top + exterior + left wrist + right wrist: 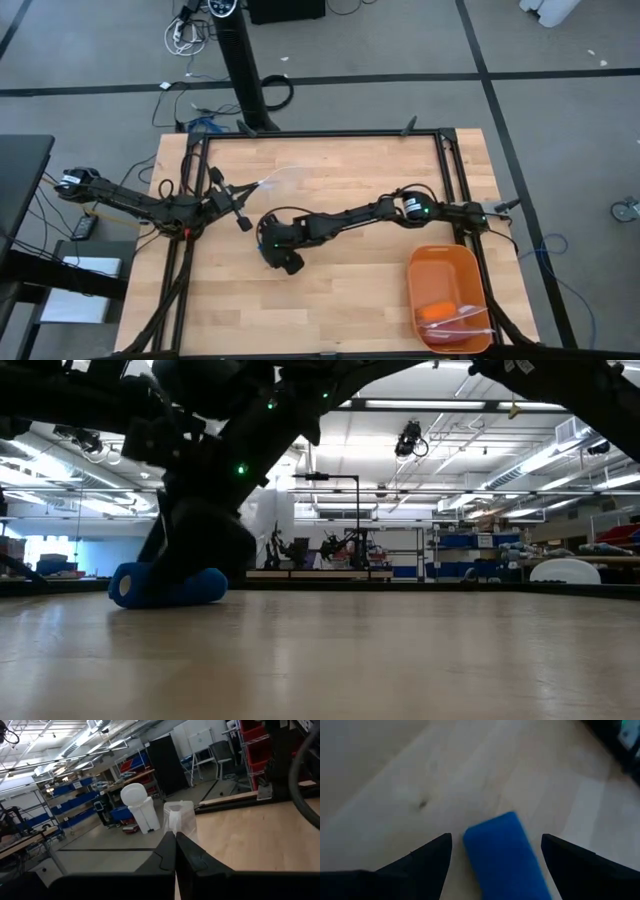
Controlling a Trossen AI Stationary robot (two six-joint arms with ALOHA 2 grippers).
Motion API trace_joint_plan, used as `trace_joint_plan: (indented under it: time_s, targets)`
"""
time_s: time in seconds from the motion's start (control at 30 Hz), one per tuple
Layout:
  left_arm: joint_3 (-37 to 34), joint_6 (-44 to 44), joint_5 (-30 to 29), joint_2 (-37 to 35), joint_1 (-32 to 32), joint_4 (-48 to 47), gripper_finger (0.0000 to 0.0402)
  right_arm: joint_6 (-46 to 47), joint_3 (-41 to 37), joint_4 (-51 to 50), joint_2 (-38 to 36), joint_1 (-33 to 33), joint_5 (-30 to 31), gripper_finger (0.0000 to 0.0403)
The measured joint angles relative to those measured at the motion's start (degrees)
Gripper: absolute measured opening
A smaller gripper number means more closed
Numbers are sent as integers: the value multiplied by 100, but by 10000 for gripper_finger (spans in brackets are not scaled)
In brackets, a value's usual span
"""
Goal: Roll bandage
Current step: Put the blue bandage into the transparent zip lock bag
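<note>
Even, diffuse overhead light falls on the wooden surface (330, 190) in the high view, with only faint shadows beneath the arms. In the low view, ceiling light strips (420, 404) glare brightly, so the arms stand as near-black silhouettes and the surface carries a dull sheen. The right wrist view is soft: the bandage (506, 855) and the dark fingers (427, 857) lie out of focus. The left wrist view is sharper, its far room brightly lit.

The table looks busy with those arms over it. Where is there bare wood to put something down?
Bare wood runs along the table's near edge, left of the orange tray, and across the far right corner. It is crowded mid-table, where the open right gripper stands over the blue bandage and the shut left gripper waits close by.
</note>
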Motion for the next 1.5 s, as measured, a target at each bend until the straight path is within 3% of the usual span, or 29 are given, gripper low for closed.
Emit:
trace_joint_plan:
  time_s: [0.33,0.77,0.9,1.03,1.17,1.3,1.5]
  targets:
    - [2,-109,2,2,0,-28,1,24,54,-147,111,-12,263,264]
    - [4,-374,52,2,0,-214,1,261,65,-320,94,35,175,103]
    - [4,-406,85,2,0,-274,1,291,384,-1016,89,262,271,56]
    - [4,-439,233,2,0,-274,1,327,1024,-1857,37,550,243,51]
    - [7,-670,458,6,0,-293,1,362,1411,-2660,-573,719,352,51]
    - [8,-729,746,13,0,-294,1,508,1324,-2882,-1545,750,446,51]
    - [9,-748,1266,13,-2,-189,1,545,841,-1576,-2871,644,735,50]
